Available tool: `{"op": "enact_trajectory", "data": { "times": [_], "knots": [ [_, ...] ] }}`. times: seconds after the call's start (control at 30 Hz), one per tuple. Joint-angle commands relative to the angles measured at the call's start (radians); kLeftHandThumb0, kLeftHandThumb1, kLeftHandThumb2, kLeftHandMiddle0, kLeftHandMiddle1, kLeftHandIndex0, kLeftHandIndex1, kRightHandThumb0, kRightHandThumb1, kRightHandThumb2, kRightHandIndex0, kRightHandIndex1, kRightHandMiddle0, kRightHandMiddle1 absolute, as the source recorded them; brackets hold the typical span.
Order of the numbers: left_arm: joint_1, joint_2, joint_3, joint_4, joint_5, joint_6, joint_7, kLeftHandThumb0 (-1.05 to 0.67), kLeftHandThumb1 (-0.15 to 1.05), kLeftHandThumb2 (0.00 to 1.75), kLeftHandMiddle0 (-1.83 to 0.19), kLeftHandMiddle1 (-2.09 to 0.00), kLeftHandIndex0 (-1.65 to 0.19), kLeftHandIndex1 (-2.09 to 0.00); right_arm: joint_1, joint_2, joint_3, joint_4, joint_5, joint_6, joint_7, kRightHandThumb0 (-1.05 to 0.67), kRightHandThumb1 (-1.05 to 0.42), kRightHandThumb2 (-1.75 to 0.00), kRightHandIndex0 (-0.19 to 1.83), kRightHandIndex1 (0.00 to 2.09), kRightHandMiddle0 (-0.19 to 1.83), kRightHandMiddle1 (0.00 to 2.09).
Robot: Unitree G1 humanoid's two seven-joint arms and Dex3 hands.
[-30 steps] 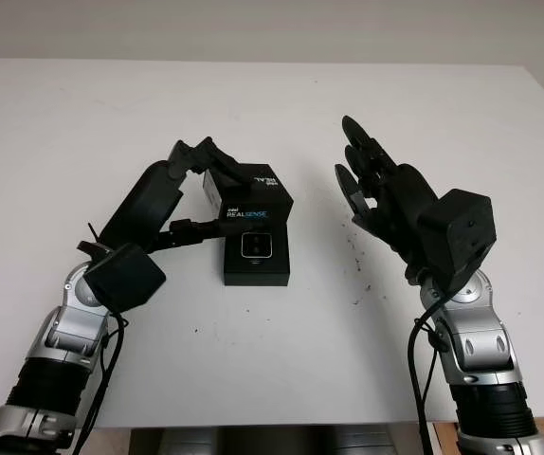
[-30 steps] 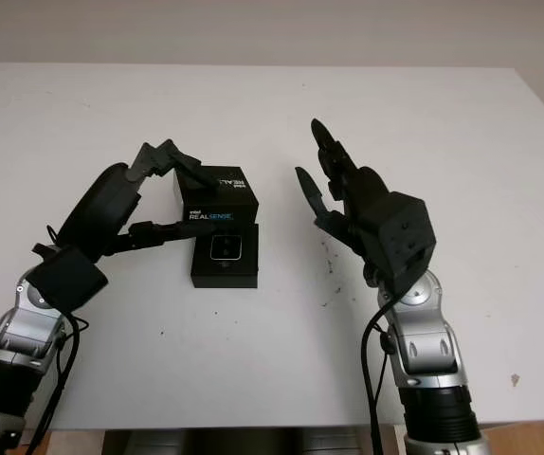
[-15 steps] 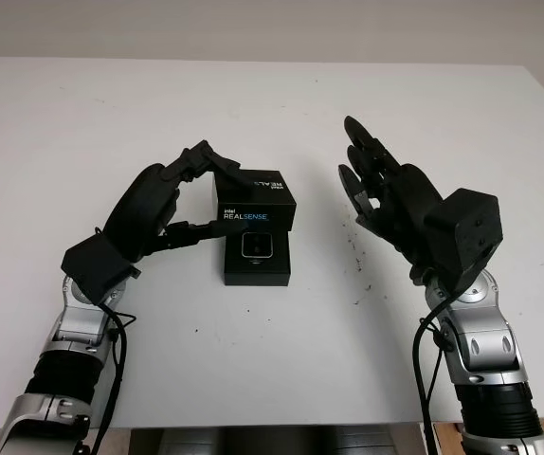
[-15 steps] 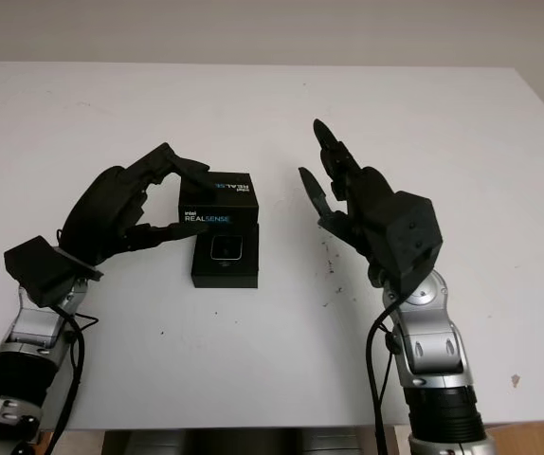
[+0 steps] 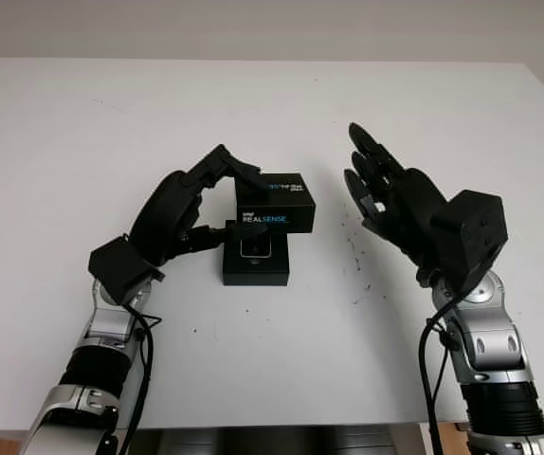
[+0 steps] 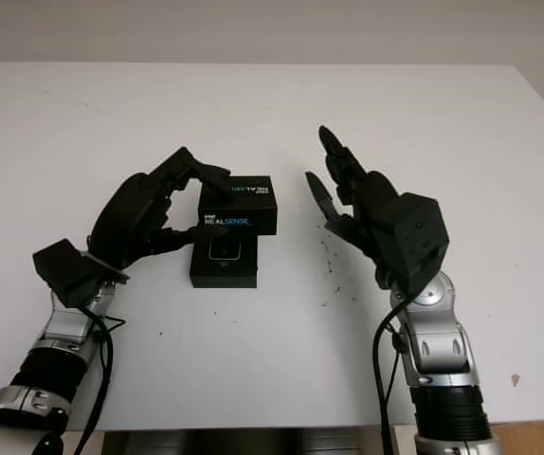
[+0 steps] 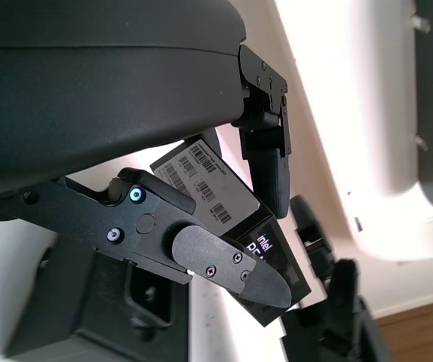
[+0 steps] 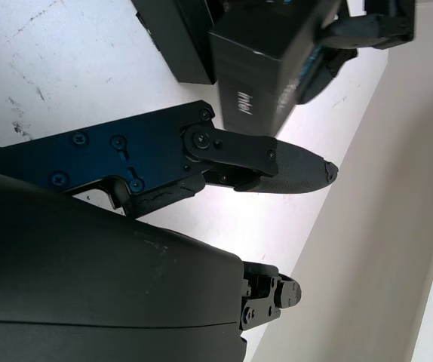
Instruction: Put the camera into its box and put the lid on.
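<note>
Two hands flank centre frame: left hand (image 5: 182, 204), fingers clamped on black rectangular cardboard lid (image 5: 274, 201), holds it raised, offset toward upper right of open black box (image 5: 256, 265) containing camera (image 5: 255, 247). Right hand (image 5: 395, 199) open, right of lid.

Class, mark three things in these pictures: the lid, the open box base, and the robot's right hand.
lid (image 5: 274, 201), left eye view, on its printed front side.
box base (image 5: 256, 273), left eye view, on its near rim.
right hand (image 5: 390, 194), left eye view, on its palm, raised beside the lid.

Lab: bare white table (image 5: 82, 123)
</note>
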Motion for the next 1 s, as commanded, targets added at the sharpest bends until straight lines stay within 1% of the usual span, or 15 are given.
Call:
{"op": "enact_trajectory", "data": {
  "times": [0.0, 0.13, 0.23, 0.3, 0.43, 0.6, 0.97],
  "knots": [
    [-0.021, 0.008, 0.000, 0.016, 0.010, -0.021, -0.006, -0.17, 1.04, 0.07, -0.27, -1.50, -0.22, -1.55, -0.013, -0.012, -0.003, -0.005, 0.000, -0.001, -0.001, -0.68, -1.05, -0.54, 0.01, 0.06, 0.02, 0.06],
    [-0.022, 0.022, -0.002, 0.028, 0.027, -0.033, -0.016, -0.17, 1.04, 0.06, -0.27, -1.51, -0.22, -1.55, -0.014, -0.015, -0.002, -0.004, 0.000, -0.006, 0.005, -0.68, -1.05, -0.55, 0.01, 0.05, 0.01, 0.05],
    [-0.023, 0.052, -0.005, 0.025, 0.023, -0.021, -0.061, -0.16, 1.05, 0.08, -0.26, -1.54, -0.22, -1.54, -0.016, -0.015, 0.001, -0.008, -0.005, 0.001, 0.002, -0.67, -1.05, -0.55, 0.01, 0.05, 0.01, 0.05],
    [-0.025, 0.065, -0.004, 0.024, 0.029, -0.018, -0.072, -0.17, 1.05, 0.07, -0.27, -1.53, -0.23, -1.53, -0.017, -0.014, 0.001, -0.009, -0.005, 0.005, 0.002, -0.67, -1.05, -0.55, 0.01, 0.05, 0.01, 0.05],
    [-0.028, 0.096, -0.010, 0.017, 0.072, -0.004, -0.057, -0.18, 1.04, 0.06, -0.30, -1.50, -0.28, -1.52, -0.019, -0.012, -0.002, 0.004, 0.007, -0.006, 0.012, -0.67, -1.05, -0.55, 0.00, 0.05, -0.01, 0.05],
    [-0.030, 0.116, -0.009, 0.004, 0.088, 0.016, -0.060, -0.17, 1.03, 0.05, -0.31, -1.46, -0.29, -1.50, -0.019, -0.014, 0.001, 0.002, -0.002, 0.005, 0.007, -0.68, -1.05, -0.54, 0.00, 0.05, 0.00, 0.05],
    [-0.027, 0.134, -0.005, 0.014, 0.101, -0.008, -0.055, -0.17, 1.03, 0.05, -0.29, -1.49, -0.27, -1.52, -0.015, -0.012, -0.003, 0.014, 0.001, -0.012, 0.009, -0.68, -1.05, -0.54, 0.00, 0.05, 0.01, 0.05]
  ]
}}
